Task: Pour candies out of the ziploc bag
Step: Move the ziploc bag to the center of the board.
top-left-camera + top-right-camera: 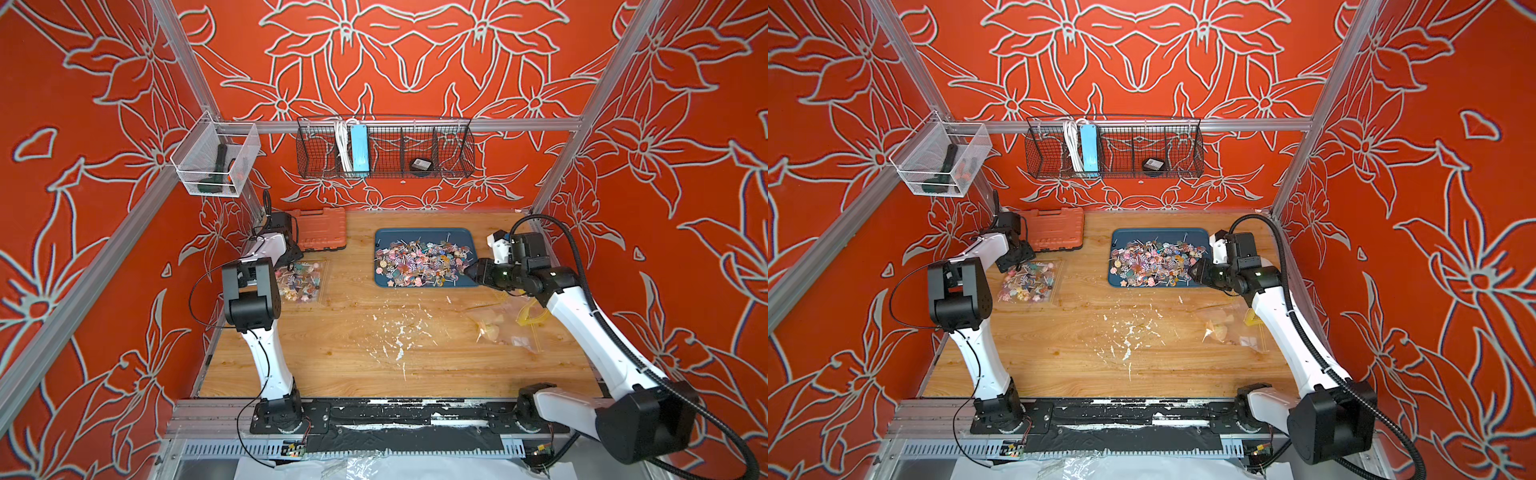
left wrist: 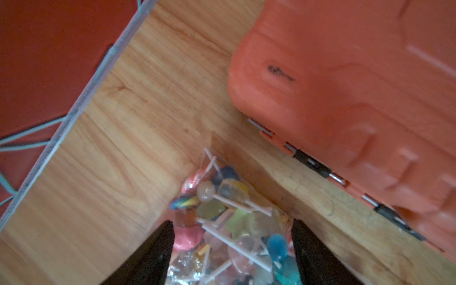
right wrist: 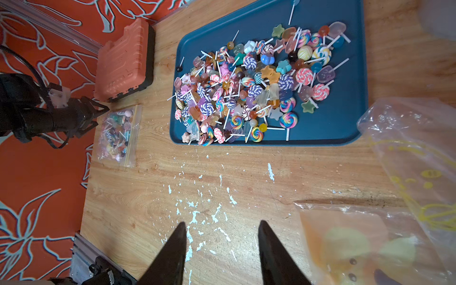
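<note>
Looking at a small clear ziploc bag (image 1: 300, 280) packed with tiny multicoloured lollipop candies on white sticks (image 2: 222, 209). Flat on the wooden counter (image 1: 353, 353), well left of the dark blue plastic tray (image 1: 465, 237), just beside the ribbed orange plastic case (image 1: 320, 228). Not yet poured, by the look of it.

Already a big heap of loose lollipops (image 1: 419, 262) on that tray, so treating the tray as the dump spot. Crumpled empty clear bags (image 1: 505, 322) on the counter right of the tray, nearer the robot base. Probably parked there to keep the pour path free.

Left gripper (image 2: 232, 223): spread wide, straddling one corner of the full bag, candies showing between the fingers. Can't tell whether the pads touch the plastic. Nothing lifted. Likely lined up on the corner to pinch film rather than lumps of candy.

Right gripper (image 3: 222, 223): parted, nothing between. Hovering over bare counter at the tray's right edge, well apart from the full bag. Probably waiting to take the bag's other end for the tip-out.
</note>
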Robot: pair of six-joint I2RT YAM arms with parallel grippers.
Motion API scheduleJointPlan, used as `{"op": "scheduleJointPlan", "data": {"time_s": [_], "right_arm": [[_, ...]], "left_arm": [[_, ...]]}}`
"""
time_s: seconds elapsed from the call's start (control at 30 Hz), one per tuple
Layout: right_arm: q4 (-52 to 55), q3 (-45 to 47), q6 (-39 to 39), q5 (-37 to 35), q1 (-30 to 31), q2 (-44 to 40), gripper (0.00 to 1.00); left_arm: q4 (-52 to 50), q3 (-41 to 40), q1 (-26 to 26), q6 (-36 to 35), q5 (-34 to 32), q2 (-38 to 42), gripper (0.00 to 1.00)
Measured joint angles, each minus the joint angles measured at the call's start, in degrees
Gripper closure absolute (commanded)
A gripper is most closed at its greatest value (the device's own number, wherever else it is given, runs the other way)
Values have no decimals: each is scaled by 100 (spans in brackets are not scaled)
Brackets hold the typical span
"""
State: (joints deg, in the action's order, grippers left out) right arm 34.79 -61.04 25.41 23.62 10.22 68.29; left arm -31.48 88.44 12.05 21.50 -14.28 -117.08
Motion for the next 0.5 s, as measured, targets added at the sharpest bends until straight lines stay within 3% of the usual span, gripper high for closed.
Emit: {"op": "scheduleJointPlan", "data": {"time_s": [0.5], "right_arm": [[0, 20, -98, 0, 0, 0, 52]], "left_arm": [[129, -173, -4, -28, 153, 111, 23]]}}
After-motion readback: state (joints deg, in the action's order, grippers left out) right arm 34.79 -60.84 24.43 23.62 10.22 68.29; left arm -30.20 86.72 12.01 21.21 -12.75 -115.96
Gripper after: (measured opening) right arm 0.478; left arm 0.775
